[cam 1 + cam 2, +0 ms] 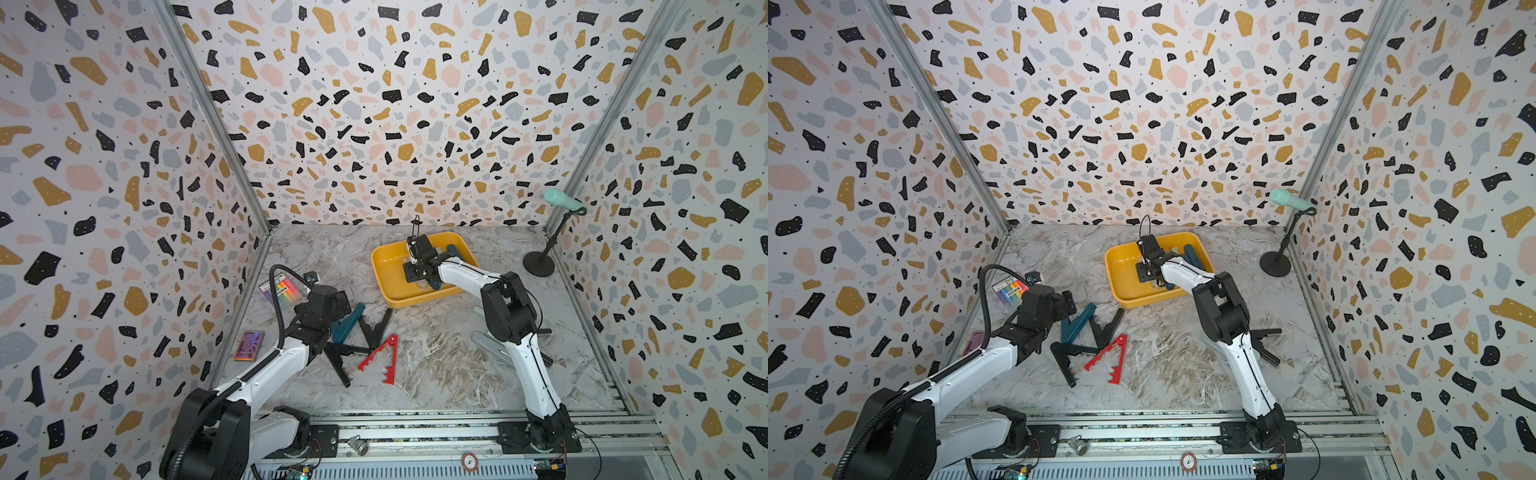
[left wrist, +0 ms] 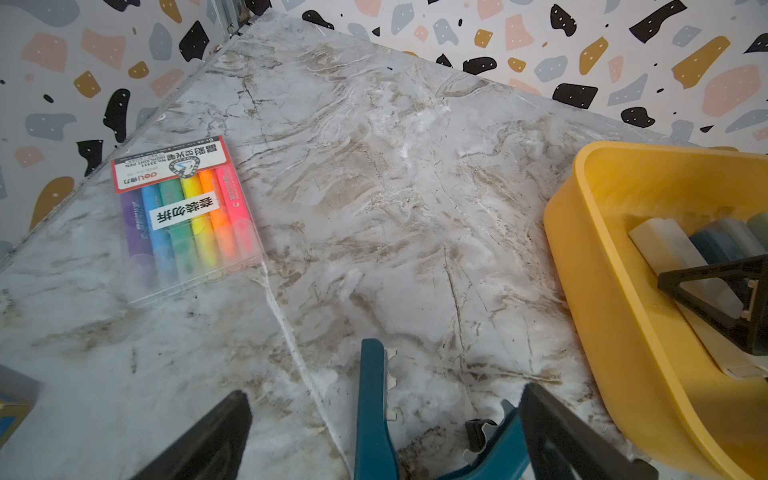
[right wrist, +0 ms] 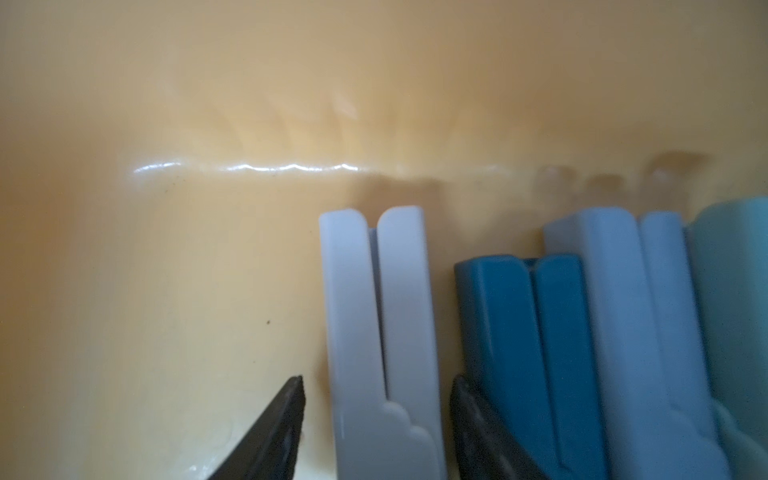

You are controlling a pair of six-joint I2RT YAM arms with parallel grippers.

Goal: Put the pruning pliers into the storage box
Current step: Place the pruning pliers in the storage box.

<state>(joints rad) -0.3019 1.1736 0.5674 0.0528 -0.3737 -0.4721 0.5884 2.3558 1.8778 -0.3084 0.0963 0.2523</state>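
Toward the back of the marble-patterned tabletop (image 1: 436, 374) sat the storage box (image 1: 379, 270), a shallow mustard-yellow plastic tray with rounded corners, and the right gripper (image 3: 378, 399) reached down into it. Seen from the right wrist, its two black fingers (image 3: 282, 424) stood apart, one on each side of a pale grey pruning pliers (image 3: 374, 311) that lay closed on the box floor. A strip of yellow showed between the grey handle and the finger on the bare side, so nothing was clamped. Just beside that tool, also inside the box, lay a dark teal pliers (image 3: 532, 332), then another grey pliers (image 3: 623, 311) and a mint green pliers (image 3: 731, 291) at the picture's edge. The left gripper (image 2: 384, 415) hung low over the near-left part of the table with its jaws spread wide. A teal V-shaped pliers (image 2: 372, 399) lay on the marble between its fingertips (image 2: 224, 428); whether either one touched it I could not tell. More tools lay loose outside the box in both top views: a black V-shaped pliers (image 1: 374, 338) just beside the teal one, a second black pliers (image 1: 337, 368) nearer the robot's base, and a notched red pliers (image 1: 392, 353) close by. Some pale pliers (image 1: 488, 345) and a black one (image 1: 1268, 332) were partly hidden behind the right arm. By the left wall rested a clear packet of rainbow-coloured highlighters (image 2: 187, 216) and a small purple card (image 1: 249, 345). A mint green microphone on a black stand (image 1: 563, 199) stood in the far right corner.
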